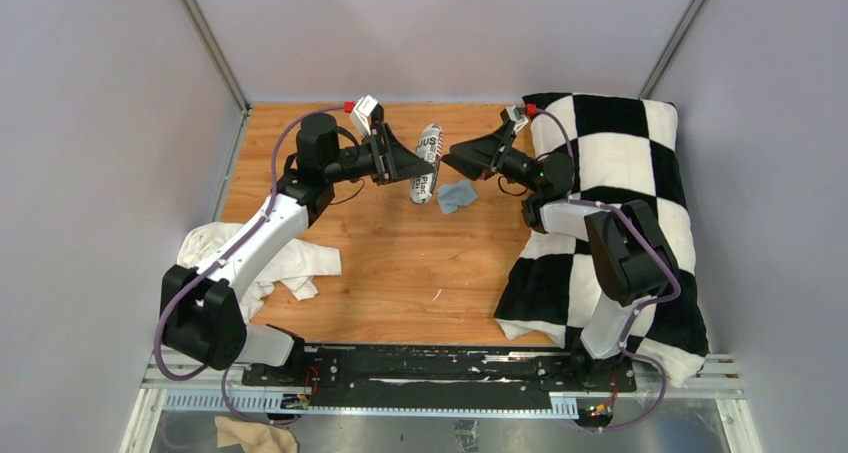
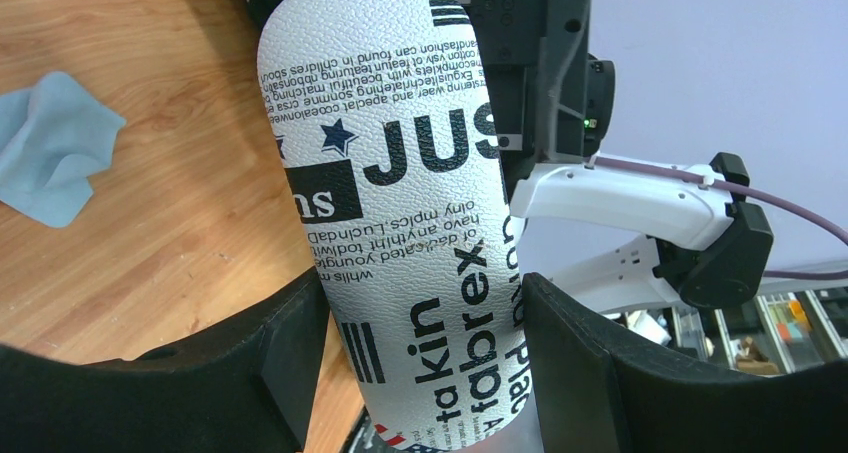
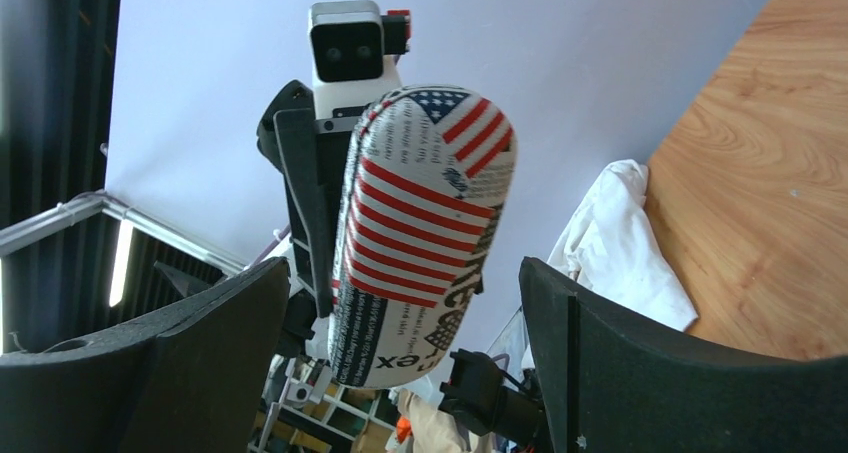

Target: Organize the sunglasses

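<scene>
My left gripper (image 1: 412,163) (image 2: 420,318) is shut on a white oblong glasses case (image 1: 428,161) (image 2: 390,173) printed with black newspaper text, holding it above the wooden table (image 1: 400,263). In the right wrist view, the case (image 3: 425,203) shows a red-and-white flag-striped end. My right gripper (image 1: 448,156) (image 3: 400,273) stands open at the case's other side, with a gap on both sides of that end. A light-blue cloth (image 1: 455,196) (image 2: 50,148) lies crumpled on the table just below the case. The sunglasses are out of view in every frame.
A black-and-white checkered pillow (image 1: 610,173) fills the table's right side under the right arm. A crumpled white cloth (image 1: 290,263) (image 3: 620,243) lies at the left near the left arm. Grey walls enclose the table on three sides.
</scene>
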Available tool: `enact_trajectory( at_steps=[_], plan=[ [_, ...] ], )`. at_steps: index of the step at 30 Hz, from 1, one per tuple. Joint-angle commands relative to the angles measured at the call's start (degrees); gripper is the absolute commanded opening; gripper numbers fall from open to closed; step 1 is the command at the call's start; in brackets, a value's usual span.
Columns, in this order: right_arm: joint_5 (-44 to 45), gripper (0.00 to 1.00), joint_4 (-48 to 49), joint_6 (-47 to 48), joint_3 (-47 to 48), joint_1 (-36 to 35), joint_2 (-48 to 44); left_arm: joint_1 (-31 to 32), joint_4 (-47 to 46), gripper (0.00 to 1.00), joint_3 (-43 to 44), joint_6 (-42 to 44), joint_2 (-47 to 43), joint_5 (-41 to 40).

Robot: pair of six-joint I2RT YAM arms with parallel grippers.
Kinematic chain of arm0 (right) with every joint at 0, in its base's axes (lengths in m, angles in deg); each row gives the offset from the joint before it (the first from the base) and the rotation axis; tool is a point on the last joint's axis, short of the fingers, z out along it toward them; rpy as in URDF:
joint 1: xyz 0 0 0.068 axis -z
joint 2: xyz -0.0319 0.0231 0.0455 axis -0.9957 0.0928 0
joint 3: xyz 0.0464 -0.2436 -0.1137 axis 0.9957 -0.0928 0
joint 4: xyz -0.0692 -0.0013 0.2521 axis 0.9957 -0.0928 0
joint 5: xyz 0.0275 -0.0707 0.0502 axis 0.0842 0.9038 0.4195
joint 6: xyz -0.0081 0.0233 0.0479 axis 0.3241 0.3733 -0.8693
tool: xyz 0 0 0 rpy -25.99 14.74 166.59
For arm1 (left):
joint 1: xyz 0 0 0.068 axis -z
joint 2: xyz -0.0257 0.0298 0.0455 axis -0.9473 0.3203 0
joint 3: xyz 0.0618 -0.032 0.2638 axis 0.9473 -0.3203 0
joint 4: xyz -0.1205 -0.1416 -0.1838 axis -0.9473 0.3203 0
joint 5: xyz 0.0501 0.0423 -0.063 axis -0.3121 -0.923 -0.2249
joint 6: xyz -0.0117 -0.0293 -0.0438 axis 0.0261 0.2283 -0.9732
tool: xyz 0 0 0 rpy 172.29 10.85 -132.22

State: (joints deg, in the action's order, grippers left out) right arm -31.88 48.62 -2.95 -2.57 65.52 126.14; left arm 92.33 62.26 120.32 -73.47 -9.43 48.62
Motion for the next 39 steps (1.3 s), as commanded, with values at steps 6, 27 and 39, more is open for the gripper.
enact_trajectory(
  at_steps=[6,27,39],
  plan=[
    [-2.0,0.91,6.0,-0.6,4.9,-4.0,0.7,-0.6,-5.7,0.0,0.5,-3.8,-1.6,3.4],
    [-1.8,0.79,6.1,-4.6,9.1,-5.6,3.3,-0.8,-8.9,0.0,-0.1,-6.5,-3.7,3.9],
    [-0.7,0.43,6.1,-5.8,11.0,-7.4,4.5,-1.0,-9.9,0.0,-0.5,-7.2,-3.8,3.6]
  ],
)
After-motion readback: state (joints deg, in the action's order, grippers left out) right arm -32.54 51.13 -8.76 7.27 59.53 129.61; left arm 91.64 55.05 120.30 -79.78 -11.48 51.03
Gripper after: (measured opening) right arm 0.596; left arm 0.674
